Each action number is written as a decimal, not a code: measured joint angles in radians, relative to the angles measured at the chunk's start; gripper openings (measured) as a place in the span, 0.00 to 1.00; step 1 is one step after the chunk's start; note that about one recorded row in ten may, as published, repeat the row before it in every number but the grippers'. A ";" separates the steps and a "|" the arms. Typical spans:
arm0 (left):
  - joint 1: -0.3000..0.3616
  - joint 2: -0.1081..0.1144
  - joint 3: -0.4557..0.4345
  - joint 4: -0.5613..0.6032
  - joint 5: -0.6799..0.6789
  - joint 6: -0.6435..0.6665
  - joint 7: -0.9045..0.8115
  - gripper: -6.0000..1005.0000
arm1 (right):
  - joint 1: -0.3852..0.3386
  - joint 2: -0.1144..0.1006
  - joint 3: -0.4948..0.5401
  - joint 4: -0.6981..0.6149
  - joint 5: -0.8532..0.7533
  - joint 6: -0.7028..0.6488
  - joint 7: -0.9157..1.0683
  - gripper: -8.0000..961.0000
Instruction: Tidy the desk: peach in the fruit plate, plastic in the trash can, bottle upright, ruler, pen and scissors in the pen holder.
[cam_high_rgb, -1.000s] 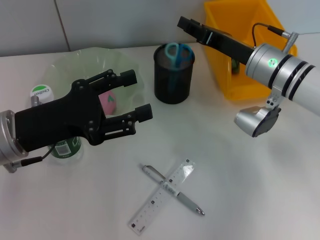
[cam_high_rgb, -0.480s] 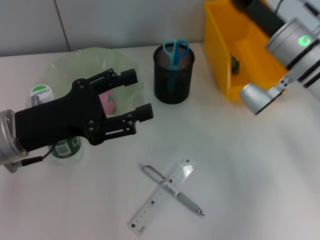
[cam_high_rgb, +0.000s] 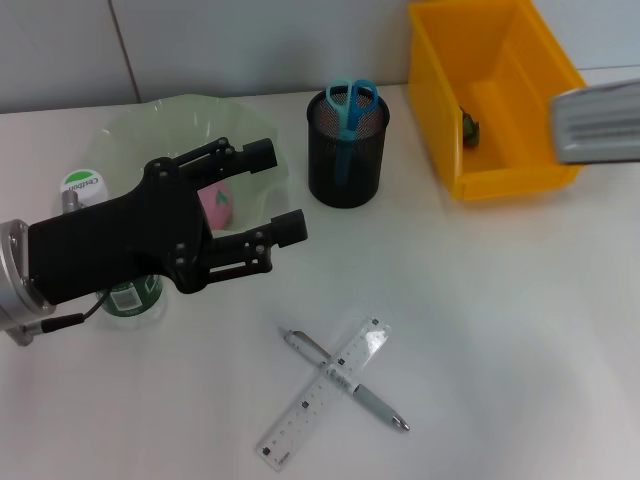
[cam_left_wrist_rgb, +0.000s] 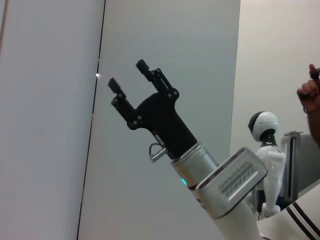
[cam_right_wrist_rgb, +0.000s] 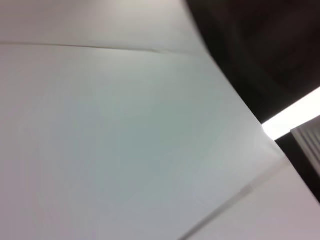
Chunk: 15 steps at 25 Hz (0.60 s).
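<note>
Moved: right arm (cam_high_rgb: 598, 122) is pulling up and away from the pen holder (cam_high_rgb: 347, 148); only a blurred grey piece is showing at the right edge.
Scissors (cam_high_rgb: 350, 102): standing in the pen holder, far centre.
Peach (cam_high_rgb: 215, 204): sitting in the fruit plate (cam_high_rgb: 130, 130), far left.
Bottle (cam_high_rgb: 128, 290): standing upright under the left arm, by my reading.
Trash can (cam_high_rgb: 500, 170): holding something small and dark, likely the plastic.
Left to do: ruler (cam_high_rgb: 322, 392) and pen (cam_high_rgb: 347, 379) are lying crossed on the near desk.
Left gripper (cam_high_rgb: 268, 192): hovering wide open over the plate, holding nothing.
Right gripper (cam_left_wrist_rgb: 130, 75): raised against the wall, fingers spread, empty.
</note>
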 joint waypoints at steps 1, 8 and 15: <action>0.000 0.000 0.000 0.000 0.000 0.001 0.000 0.81 | -0.003 0.000 0.000 -0.001 0.028 -0.008 0.083 0.69; 0.002 0.000 -0.002 0.000 0.000 0.005 0.000 0.81 | -0.015 -0.006 0.002 -0.040 0.118 0.063 0.751 0.69; 0.004 0.000 -0.002 0.000 0.000 0.013 0.014 0.81 | -0.059 -0.015 -0.038 -0.198 -0.101 0.296 1.348 0.69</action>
